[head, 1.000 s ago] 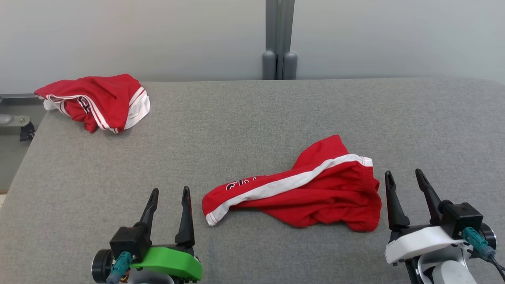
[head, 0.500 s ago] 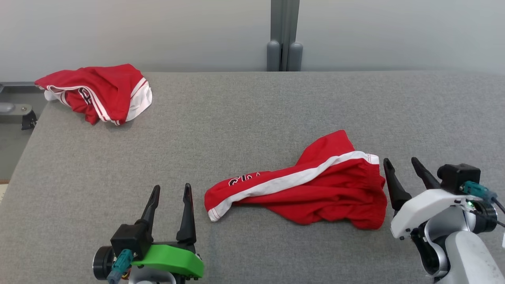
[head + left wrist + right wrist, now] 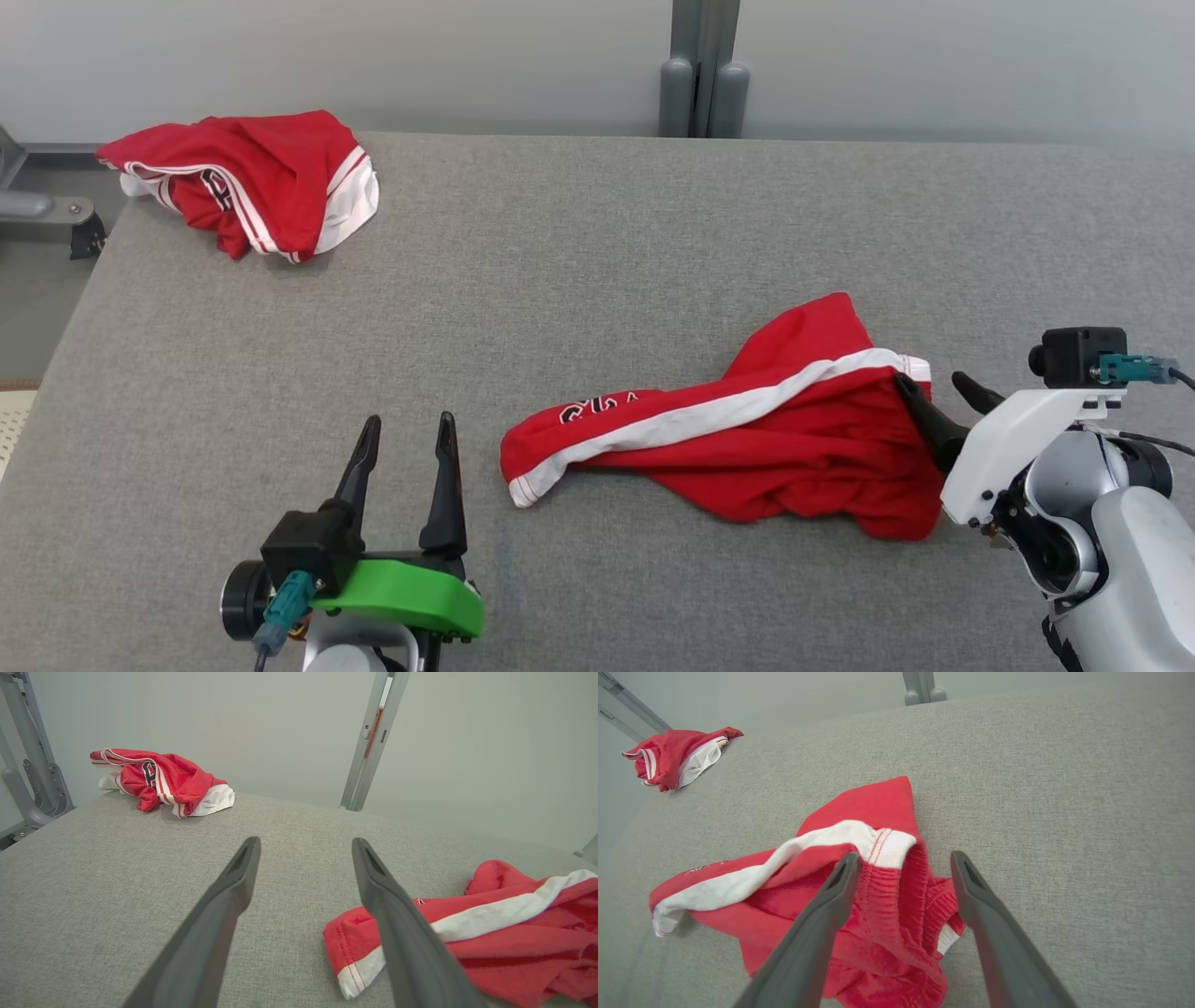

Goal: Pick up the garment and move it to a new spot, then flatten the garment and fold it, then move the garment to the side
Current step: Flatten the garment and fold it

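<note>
The garment (image 3: pixel 747 439), red shorts with a white stripe, lies crumpled on the grey worktop (image 3: pixel 607 261), toward its right edge and nearer the front. My right hand (image 3: pixel 929 381) is at the elastic waistband, fingers spread, nothing pinched; I cannot tell if they touch the cloth. My left hand (image 3: pixel 410 420) is also spread, near the front edge beside the garment's hem. Another red garment (image 3: pixel 252 177) lies at the far left corner.
</note>
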You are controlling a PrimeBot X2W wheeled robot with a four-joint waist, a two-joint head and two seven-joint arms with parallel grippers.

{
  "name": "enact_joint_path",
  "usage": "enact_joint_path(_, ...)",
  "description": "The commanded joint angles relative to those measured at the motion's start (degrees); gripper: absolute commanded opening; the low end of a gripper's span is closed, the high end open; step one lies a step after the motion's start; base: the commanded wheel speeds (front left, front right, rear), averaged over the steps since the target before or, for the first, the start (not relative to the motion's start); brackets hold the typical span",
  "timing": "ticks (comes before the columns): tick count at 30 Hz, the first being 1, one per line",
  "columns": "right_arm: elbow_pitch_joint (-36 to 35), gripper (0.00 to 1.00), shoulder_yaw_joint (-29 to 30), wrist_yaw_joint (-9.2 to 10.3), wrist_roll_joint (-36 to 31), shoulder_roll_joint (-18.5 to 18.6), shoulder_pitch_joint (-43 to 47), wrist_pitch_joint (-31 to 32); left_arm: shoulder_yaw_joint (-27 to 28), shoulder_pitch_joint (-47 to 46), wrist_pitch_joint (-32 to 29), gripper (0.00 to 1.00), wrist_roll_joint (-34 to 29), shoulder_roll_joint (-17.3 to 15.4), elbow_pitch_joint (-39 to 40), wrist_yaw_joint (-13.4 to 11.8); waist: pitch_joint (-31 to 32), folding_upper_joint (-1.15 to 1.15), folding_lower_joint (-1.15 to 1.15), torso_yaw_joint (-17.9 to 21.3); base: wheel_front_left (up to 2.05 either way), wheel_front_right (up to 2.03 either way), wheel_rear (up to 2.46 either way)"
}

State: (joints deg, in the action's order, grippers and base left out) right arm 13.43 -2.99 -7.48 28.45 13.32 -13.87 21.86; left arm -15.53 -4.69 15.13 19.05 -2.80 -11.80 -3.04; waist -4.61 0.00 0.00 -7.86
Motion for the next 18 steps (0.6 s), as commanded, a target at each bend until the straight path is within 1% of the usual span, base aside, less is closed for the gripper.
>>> enact_joint_path(1, 0.59, 1.0, -0.29, -0.02, 1.48, 0.11, -0.85, 0.72, -0.05, -0.88, 0.02, 1.0, 0.32, -0.18, 0.03, -0.22, -0.76, 0.0, 0.0, -0.75, 0.0, 0.0, 0.0)
enact_joint_path(6, 1.62, 0.99, -0.83, -0.02, 4.63, 1.12, -1.93, 1.74, -0.11, -1.29, 0.02, 1.0, 0.42, -0.18, 0.1, -0.39, -1.45, 0.0, 0.0, -1.68, 0.0, 0.0, 0.0)
enact_joint_path(7, 1.72, 0.76, -0.99, -0.02, 5.02, 1.42, -2.02, 1.63, -0.09, -1.18, 0.02, 1.0, 0.43, -0.18, 0.1, -0.39, -1.54, 0.0, 0.0, -1.84, 0.0, 0.0, 0.0)
enact_joint_path(8, 1.71, 0.59, -1.1, -0.02, 5.16, 1.72, -2.06, 1.3, -0.06, -1.19, 0.02, 1.0, 0.45, -0.18, 0.12, -0.4, -1.58, 0.0, 0.0, -1.95, 0.0, 0.0, 0.0)
enact_joint_path(9, 1.64, 0.47, -1.12, -0.02, 5.42, 2.03, -2.1, 0.8, -0.01, -1.17, 0.02, 1.0, 0.46, -0.18, 0.12, -0.39, -1.6, 0.0, 0.0, -2.06, 0.0, 0.0, 0.0)
enact_joint_path(10, 1.66, 0.46, -1.16, -0.02, 5.56, 2.17, -2.08, 0.56, 0.01, -1.12, 0.02, 1.0, 0.45, -0.18, 0.1, -0.39, -1.58, 0.0, 0.0, -2.11, 0.0, 0.0, 0.0)
enact_joint_path(13, 1.42, 0.48, -0.9, -0.02, 6.63, 2.35, -2.1, -0.43, 0.1, -0.72, 0.02, 1.0, 0.39, -0.18, -0.08, -0.37, -1.36, 0.0, 0.0, -2.11, 0.0, 0.0, 0.0)
enact_joint_path(14, 1.45, 0.47, -1.02, -0.02, 6.84, 2.42, -2.05, -0.45, 0.07, -0.58, 0.02, 1.0, 0.36, -0.18, -0.13, -0.37, -1.28, 0.0, 0.0, -2.05, 0.0, 0.0, 0.0)
enact_joint_path(15, 1.48, 0.4, -1.24, -0.02, 7.16, 2.5, -2.02, -0.53, -0.09, -0.41, 0.02, 1.0, 0.27, -0.18, -0.27, -0.27, -1.2, 0.0, 0.0, -1.93, 0.0, 0.0, 0.0)
enact_joint_path(16, 1.57, 0.37, -1.36, -0.02, 7.39, 2.54, -2.03, -0.64, -0.25, -0.32, 0.02, 1.0, 0.19, -0.18, -0.33, -0.19, -1.14, 0.0, 0.0, -1.83, 0.0, 0.0, 0.0)
enact_joint_path(17, 1.67, 0.29, -1.49, -0.02, 7.57, 2.55, -2.08, -0.88, -0.4, -0.22, 0.02, 1.0, 0.13, -0.18, -0.44, -0.08, -1.09, 0.0, 0.0, -1.7, 0.0, 0.0, 0.0)
enact_joint_path(18, 1.76, 0.25, -1.6, -0.02, 7.76, 2.55, -2.17, -1.09, -0.5, -0.19, 0.02, 1.0, 0.08, -0.18, -0.55, 0.01, -1.08, 0.0, 0.0, -1.59, 0.0, 0.0, 0.0)
